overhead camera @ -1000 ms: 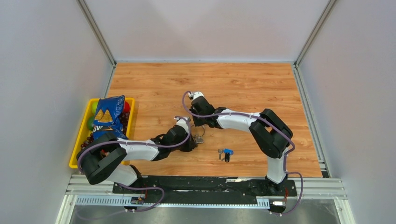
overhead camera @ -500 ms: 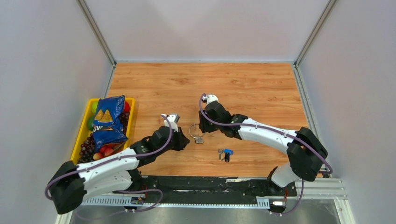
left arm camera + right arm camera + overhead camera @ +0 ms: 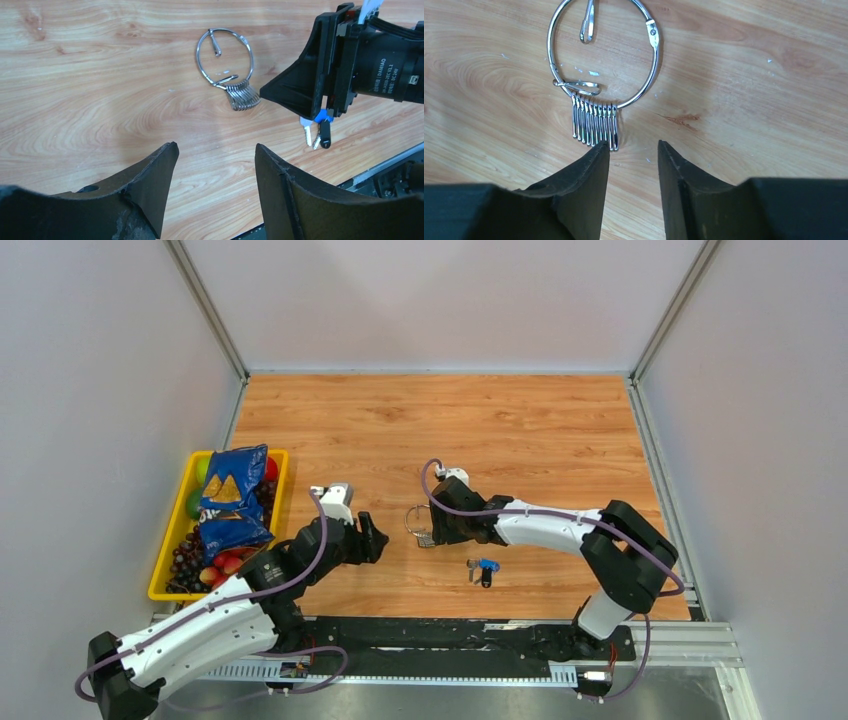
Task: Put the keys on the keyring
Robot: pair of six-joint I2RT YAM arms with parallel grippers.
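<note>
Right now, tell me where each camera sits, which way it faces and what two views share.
Top external: above and behind the robot, looking down on the table; left gripper and right gripper show.
Left wrist: on the left arm, facing the keyring and keys; its own fingers and the right gripper show.
Right wrist: on the right arm, looking down at the keyring; only its fingers show.
Shared: all three see the keyring.

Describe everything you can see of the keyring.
The keyring is a thin, round, silver wire hoop with a small joint on one side. A row of slim silver pieces hangs on one arc; two more sit apart on it. It lies flat on the wooden table. The open right gripper is close by the row; whether it touches is unclear.
</note>
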